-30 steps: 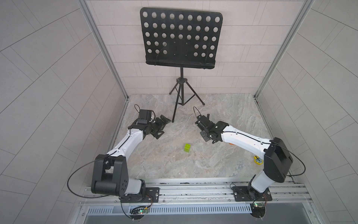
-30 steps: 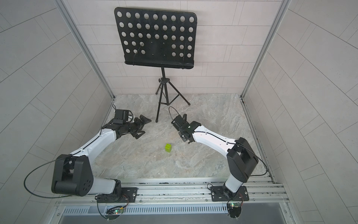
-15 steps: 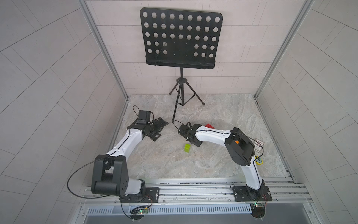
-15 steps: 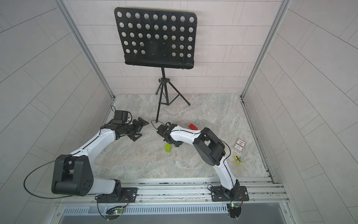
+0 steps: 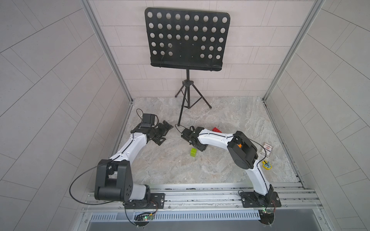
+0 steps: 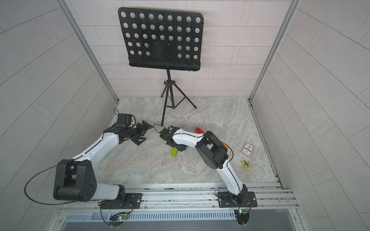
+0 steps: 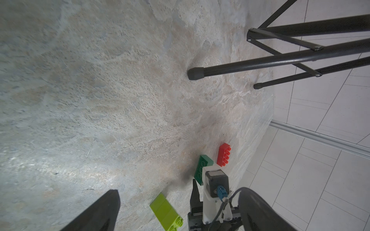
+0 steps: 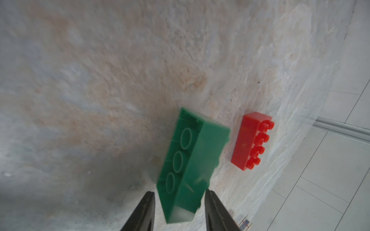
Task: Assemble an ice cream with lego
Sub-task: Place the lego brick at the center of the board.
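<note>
Jaws of my right gripper (image 8: pixel 178 193) stand apart, straddling the blurred, tilted dark green brick (image 8: pixel 192 160), with the red brick (image 8: pixel 248 142) just beside it. My left gripper (image 5: pixel 165 133) is spread wide, left of centre in both top views. The lime-green stack (image 5: pixel 193 152) lies near centre frame, just beside my right gripper.

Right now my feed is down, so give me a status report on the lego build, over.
Left gripper open, empty. Right gripper open, straddling dark green brick, underside showing, not clamped. Lime-green stack unjoined nearby. Red brick beside, not touching.
</note>
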Controlling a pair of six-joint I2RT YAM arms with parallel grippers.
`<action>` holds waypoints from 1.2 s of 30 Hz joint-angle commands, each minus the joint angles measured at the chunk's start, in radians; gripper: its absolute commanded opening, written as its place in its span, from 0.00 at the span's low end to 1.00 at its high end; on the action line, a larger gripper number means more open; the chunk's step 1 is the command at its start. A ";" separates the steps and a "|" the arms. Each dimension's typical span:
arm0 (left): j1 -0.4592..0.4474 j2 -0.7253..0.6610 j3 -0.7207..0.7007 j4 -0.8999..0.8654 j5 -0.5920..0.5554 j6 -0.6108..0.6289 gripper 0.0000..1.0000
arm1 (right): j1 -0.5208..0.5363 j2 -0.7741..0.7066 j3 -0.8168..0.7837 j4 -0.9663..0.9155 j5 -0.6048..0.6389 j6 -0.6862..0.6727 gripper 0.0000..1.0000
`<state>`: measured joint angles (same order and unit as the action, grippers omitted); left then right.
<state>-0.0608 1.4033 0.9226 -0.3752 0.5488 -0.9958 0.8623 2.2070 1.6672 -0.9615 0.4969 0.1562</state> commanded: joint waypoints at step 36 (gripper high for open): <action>-0.554 0.341 0.648 -0.674 -0.608 0.492 0.94 | -0.572 -0.766 -0.872 1.011 -0.948 0.590 0.59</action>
<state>-0.5079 1.6524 1.4635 -0.8303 0.1440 -0.6025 0.2974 1.5089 0.8452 -0.1223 -0.4751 0.6491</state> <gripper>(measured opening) 0.939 0.592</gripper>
